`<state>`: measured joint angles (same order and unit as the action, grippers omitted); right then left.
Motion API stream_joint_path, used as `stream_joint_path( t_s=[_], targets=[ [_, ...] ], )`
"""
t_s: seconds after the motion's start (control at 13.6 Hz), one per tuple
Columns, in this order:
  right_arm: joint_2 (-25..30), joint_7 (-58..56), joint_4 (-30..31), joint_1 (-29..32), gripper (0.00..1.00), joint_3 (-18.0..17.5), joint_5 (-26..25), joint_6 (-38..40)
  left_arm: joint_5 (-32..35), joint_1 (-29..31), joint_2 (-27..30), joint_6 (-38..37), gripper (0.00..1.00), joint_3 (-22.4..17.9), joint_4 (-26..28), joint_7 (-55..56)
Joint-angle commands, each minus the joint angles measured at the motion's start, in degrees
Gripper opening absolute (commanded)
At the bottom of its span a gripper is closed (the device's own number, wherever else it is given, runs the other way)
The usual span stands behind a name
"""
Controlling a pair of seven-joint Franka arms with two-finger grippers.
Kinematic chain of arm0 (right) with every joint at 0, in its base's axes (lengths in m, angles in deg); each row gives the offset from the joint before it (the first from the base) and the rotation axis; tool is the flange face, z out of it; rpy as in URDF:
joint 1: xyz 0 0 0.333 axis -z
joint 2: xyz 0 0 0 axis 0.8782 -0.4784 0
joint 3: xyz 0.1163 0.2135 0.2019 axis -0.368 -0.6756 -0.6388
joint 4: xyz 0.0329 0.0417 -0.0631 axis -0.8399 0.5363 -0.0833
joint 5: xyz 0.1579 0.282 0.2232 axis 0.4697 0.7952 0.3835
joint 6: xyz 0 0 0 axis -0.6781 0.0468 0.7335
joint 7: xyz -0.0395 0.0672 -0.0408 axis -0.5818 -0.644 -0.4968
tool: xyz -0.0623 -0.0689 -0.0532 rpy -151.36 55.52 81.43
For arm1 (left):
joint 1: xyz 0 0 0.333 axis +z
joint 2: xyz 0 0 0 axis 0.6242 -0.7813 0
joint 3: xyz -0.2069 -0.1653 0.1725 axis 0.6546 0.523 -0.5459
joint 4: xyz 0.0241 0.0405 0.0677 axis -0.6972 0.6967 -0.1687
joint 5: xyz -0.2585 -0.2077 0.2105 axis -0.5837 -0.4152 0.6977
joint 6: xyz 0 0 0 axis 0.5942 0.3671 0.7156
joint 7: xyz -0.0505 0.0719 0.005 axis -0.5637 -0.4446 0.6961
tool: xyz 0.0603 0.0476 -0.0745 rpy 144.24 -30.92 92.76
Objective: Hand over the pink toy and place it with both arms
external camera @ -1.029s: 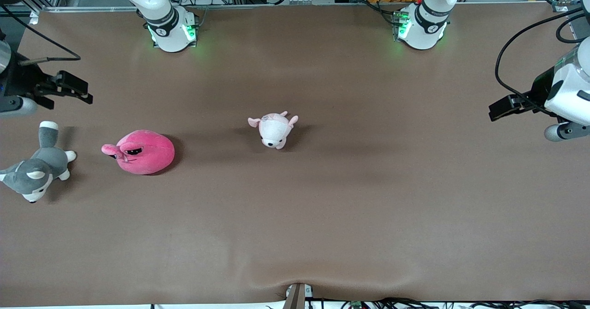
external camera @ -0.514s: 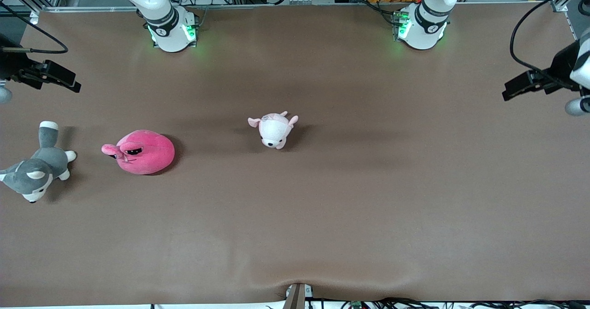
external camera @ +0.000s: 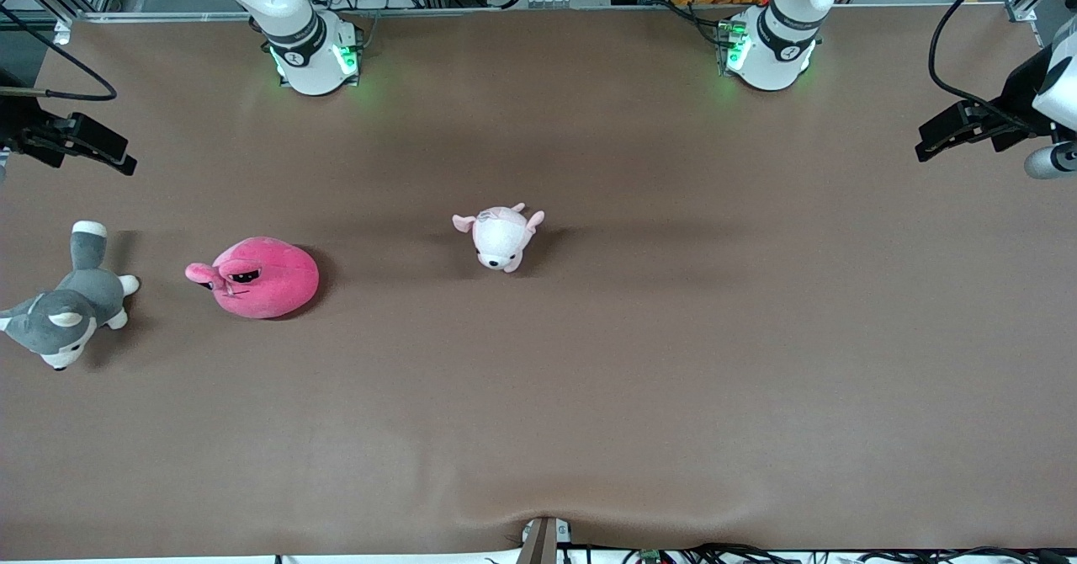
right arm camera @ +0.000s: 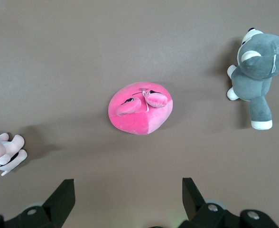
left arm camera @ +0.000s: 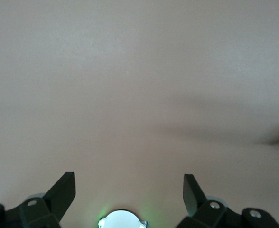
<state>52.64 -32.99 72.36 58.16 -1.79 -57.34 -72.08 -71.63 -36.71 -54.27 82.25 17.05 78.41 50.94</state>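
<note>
Landmark for all positions: the pink toy [external camera: 257, 278], a round magenta plush lying flat on the brown worktop [external camera: 639, 379] toward the right arm's end.

- A grey-and-white plush dog [external camera: 67, 307] lies beside the pink toy, closer still to the right arm's end of the worktop, apart from it.
- A small white-and-pale-pink plush [external camera: 501, 238] lies toward the left arm's end from the pink toy, well apart, slightly farther from the front camera.
- Right pincer [right arm camera: 125, 197]: raised, at the right arm's edge of the worktop, not over the pink toy. Its wrist view looks down on the toy with both fingers spread wide and nothing between them.
- Left pincer [left arm camera: 129, 190]: raised over bare worktop at the left arm's end, well apart from the pink toy. Fingers wide apart, nothing held; its wrist view shows the brown surface and part of a white robot base.

Judgement on the step: no toy is gripped and both arms hang high at their own ends. This layout fits two stages: the pink toy lying where it waits to be picked up, or lying where it was set down with the arms drawn clear. The frames give no marked target spot, so I cannot settle which.

Next move: left open. Should a pick-up be due, the right pincer is the closer one, and the toy's soft rounded body would call for a wide opening centred over its bulk.
</note>
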Motion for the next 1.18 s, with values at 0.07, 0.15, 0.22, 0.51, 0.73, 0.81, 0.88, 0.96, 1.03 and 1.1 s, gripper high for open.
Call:
stream_joint_path(
  t_s=[0.07, 0.15, 0.22, 0.51, 0.73, 0.81, 0.88, 0.96, 1.03, 1.1],
  targets=[
    [0.5, 1.0, 0.1, 1.1, 1.00, -0.5, -1.6, 0.0, 0.2, -0.2, -0.2, 0.3, 1.00, -0.8, -0.8, -2.7],
    [0.5, 0.9, 0.1, 1.0, 1.00, -0.5, -2.4, 0.0, 1.0, -0.2, -0.1, 0.3, 1.00, -0.8, -0.9, -3.3],
    [0.5, 0.9, 0.1, 1.0, 1.00, -0.6, -2.8, 0.0, 2.1, -0.2, -0.2, 0.2, 1.00, -0.7, -1.4, -4.5],
    [0.5, 0.9, 0.1, 0.4, 1.00, -0.7, -2.8, 0.0, 2.9, -0.1, -0.2, -0.6, 1.00, -0.8, -1.6, -5.7],
    [0.5, 1.0, 0.1, 0.4, 1.00, -0.8, -2.7, 0.0, 2.9, -0.1, -0.2, -1.7, 1.00, -1.0, -1.6, -5.1],
    [0.4, 0.9, 0.1, 0.4, 1.00, -0.8, -2.7, 0.0, 2.9, -0.1, -0.2, -1.9, 1.00, -1.0, -1.7, -5.1],
    [0.4, 0.9, 0.1, 0.4, 1.00, -0.8, -2.7, 0.0, 2.9, -0.2, -0.2, -2.3, 1.00, -1.0, -1.9, -5.0],
    [0.4, 0.9, 0.1, 0.4, 1.00, -0.8, -2.6, 0.1, 2.9, -0.2, -0.2, -2.6, 1.00, -1.0, -2.0, -5.0],
    [0.4, 1.0, 0.1, 0.3, 1.00, -0.9, -2.6, 0.2, 2.9, -0.2, -0.2, -3.1, 1.00, -1.0, -2.0, -4.9],
    [0.4, 1.0, 0.1, 0.0, 1.00, -0.9, -2.6, 0.2, 2.9, -0.2, -0.1, -3.6, 1.00, -1.0, -2.2, -4.9]
  ],
)
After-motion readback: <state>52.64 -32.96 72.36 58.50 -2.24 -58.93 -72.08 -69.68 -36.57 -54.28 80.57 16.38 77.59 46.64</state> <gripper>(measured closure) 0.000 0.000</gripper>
